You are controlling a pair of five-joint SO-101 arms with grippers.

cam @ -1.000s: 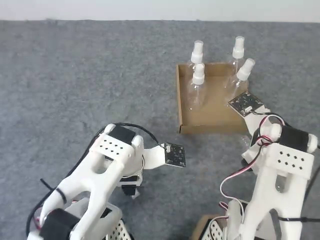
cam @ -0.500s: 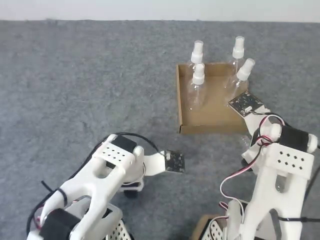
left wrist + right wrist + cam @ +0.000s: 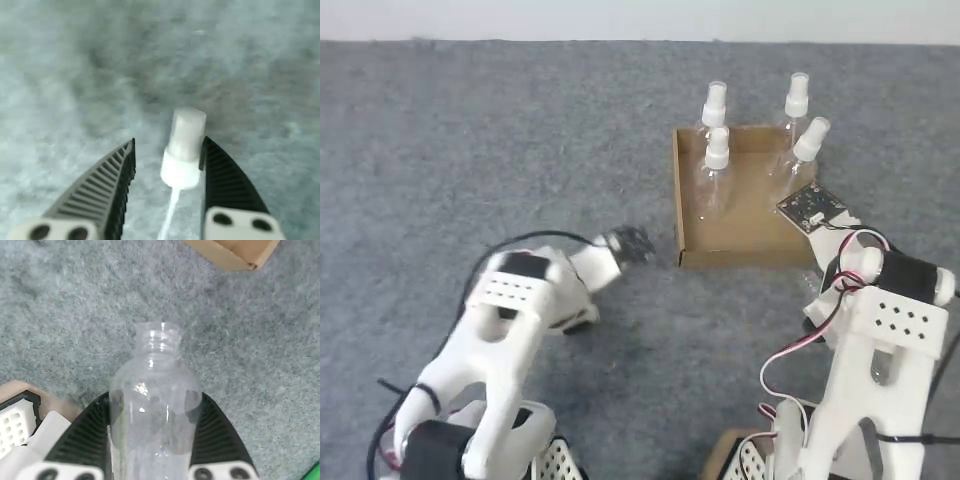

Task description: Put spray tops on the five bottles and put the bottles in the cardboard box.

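The right arm stands folded at the near right. Its right gripper is clamped on an uncapped bottle over the grey carpet. The left arm leans forward. The left gripper has its jaws parted, with a spray top between them, against one finger and clear of the other. Beyond, four capped bottles stand in the cardboard box, one of them tilted. A pale wall runs behind.
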